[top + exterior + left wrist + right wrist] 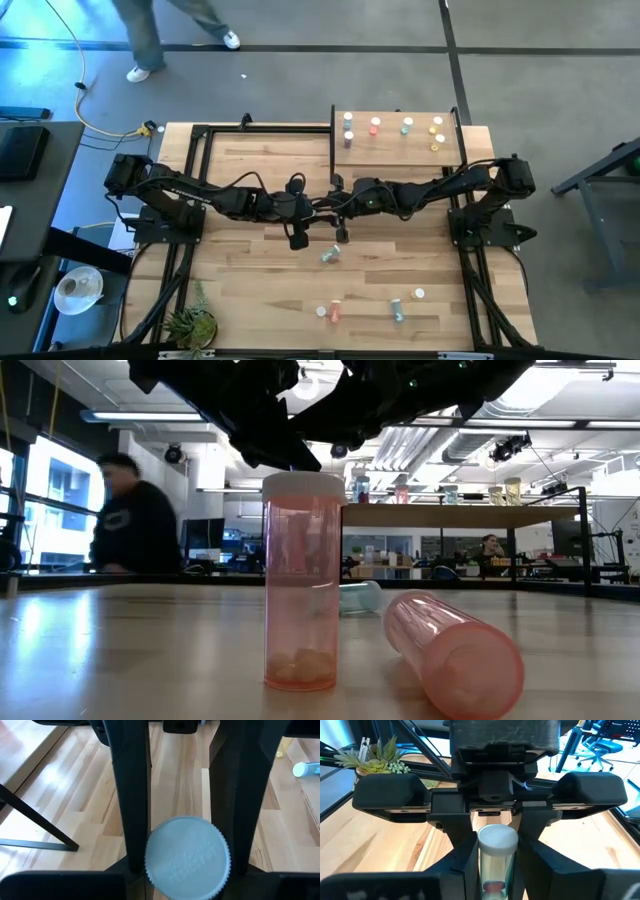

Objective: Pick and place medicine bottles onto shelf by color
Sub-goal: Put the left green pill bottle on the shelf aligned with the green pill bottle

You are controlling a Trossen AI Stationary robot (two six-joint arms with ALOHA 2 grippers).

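On the worktop (250, 290) the shelf (395, 152) carries six upright bottles (376, 126). Left gripper (185, 840) is clamped on a white-capped bottle (187, 857); right gripper (496, 855) clasps a clear bottle (496, 857). An upright pink bottle (300, 585) contains small pellets.

- We see a small potted plant (190, 325) at the near left corner of the wooden surface (250, 300).
- We see a person's legs (150, 35) on the grey floor beyond the surface.
- We see a yellow cable (85, 95) on the floor at the left.
- We see a person in dark clothing (130, 520) behind the surface in the low view.
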